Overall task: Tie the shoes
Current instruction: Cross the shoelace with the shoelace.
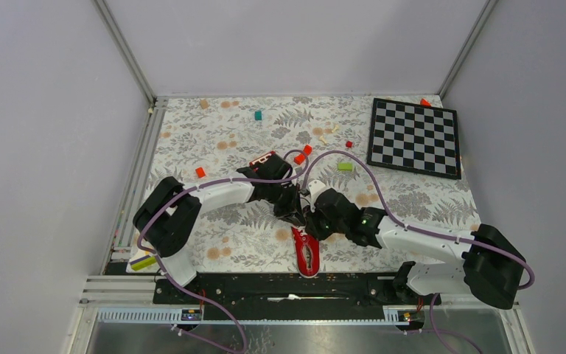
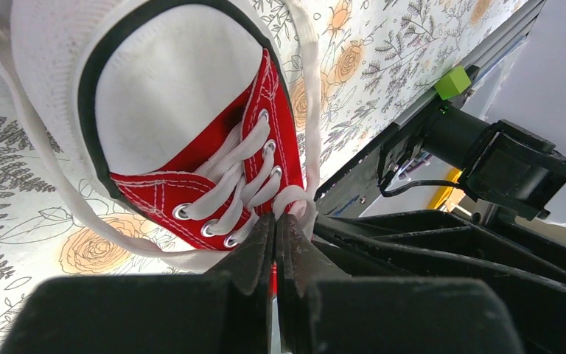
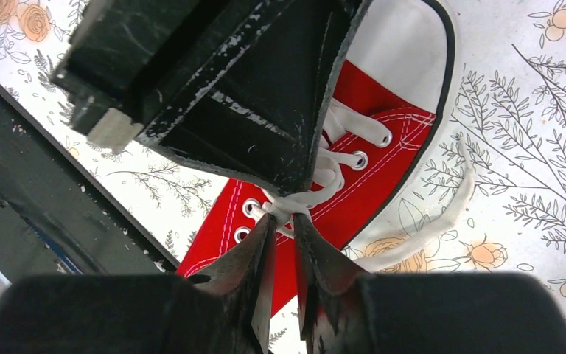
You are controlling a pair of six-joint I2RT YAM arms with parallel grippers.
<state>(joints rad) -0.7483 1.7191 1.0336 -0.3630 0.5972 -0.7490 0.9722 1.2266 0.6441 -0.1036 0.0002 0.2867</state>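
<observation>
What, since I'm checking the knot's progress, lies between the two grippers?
A short stretch of white lace, over the shoe eyelets, runs from the left gripper to the right gripper; the right wrist view shows it.

Shows red sneaker (image 1: pixel 307 253) at 6 o'clock on the table (image 1: pixel 214 147), left claw (image 1: pixel 299 219) and right claw (image 1: pixel 315 225) bunched at its 12 o'clock end.

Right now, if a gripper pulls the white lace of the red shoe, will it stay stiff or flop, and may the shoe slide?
Probably floppy: the lace lies in loose curves on the table. The shoe looks small and made of canvas, so likely light; a hard pull may drag it along.
</observation>
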